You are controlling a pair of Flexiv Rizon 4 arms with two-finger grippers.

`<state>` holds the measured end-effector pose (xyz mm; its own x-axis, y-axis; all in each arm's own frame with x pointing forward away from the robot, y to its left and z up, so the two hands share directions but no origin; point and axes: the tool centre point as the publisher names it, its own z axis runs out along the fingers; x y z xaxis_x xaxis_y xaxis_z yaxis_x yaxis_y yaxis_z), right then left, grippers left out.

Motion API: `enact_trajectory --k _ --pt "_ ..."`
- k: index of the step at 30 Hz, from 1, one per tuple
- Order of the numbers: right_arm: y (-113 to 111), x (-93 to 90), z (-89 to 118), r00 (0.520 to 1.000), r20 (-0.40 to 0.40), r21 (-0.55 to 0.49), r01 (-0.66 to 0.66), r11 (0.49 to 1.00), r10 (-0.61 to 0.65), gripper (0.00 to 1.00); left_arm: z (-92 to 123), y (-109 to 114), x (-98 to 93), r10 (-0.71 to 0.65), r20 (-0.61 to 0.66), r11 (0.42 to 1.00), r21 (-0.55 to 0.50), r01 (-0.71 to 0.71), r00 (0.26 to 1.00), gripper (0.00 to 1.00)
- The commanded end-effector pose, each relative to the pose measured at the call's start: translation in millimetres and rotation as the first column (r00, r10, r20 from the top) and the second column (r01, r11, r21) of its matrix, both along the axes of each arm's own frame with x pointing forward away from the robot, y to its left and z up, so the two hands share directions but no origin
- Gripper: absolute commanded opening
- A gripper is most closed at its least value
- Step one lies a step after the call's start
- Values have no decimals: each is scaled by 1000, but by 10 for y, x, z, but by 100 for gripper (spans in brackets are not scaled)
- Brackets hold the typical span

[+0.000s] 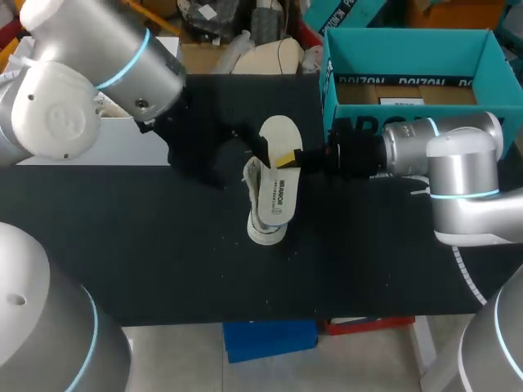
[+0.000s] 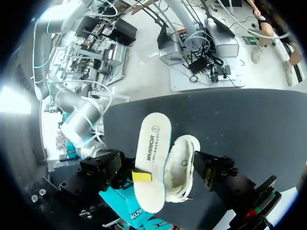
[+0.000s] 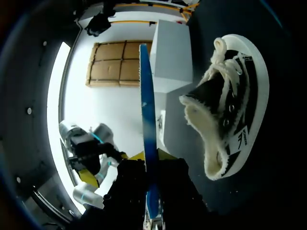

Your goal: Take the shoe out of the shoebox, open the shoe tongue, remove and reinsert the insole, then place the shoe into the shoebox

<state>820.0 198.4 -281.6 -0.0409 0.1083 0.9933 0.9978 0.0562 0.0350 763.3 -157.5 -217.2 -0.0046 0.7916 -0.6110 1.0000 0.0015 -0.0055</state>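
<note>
So, going view by view. The head view is the only one that gives the whole layout: one shoe (image 1: 265,233) out on the black table (image 1: 163,245), one teal shoebox (image 1: 409,53) at the far right corner with its top open, and one insole (image 1: 280,135) held up over the shoe. The shoe is mostly covered by the insole from up there, with just the fleecy edge and the heel poking out.

The right wrist view has the clincher. The insole (image 3: 146,96) shows edge-on as a thin blue line, and the right gripper (image 3: 151,158) pinches it with one yellow tip on each side. Off to the side of the gripper the shoe (image 3: 235,110) shows its black canvas, white laces and fleece lining, none of which the head view gives.

The left wrist view looks at the flat printed face of the insole (image 2: 152,158) with the shoe (image 2: 181,167) right next to it, opening toward the camera. I can't tell if the two touch. A bit of the shoebox (image 2: 124,206) peeks out behind.

The left gripper (image 1: 245,139) is probably the dark blob just beside the insole's far end. It's open. A white box (image 1: 98,147) on the left is half hidden by the left arm (image 1: 98,65).
</note>
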Motion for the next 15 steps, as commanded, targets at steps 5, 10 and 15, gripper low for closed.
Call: enact_trajectory --k 5,10,15 --pt "4 -14 2 1000 1 -1 5 1000 -5 0 -47 58 -35 4 9 975 -224 -2 1000 100" --pt "4 -14 2 1000 1 -1 5 1000 -5 0 -45 42 -44 -7 0 961 -277 7 1000 100" --pt "4 -14 2 1000 1 -1 5 1000 -5 0 -93 26 -77 -23 84 866 -497 62 996 100"
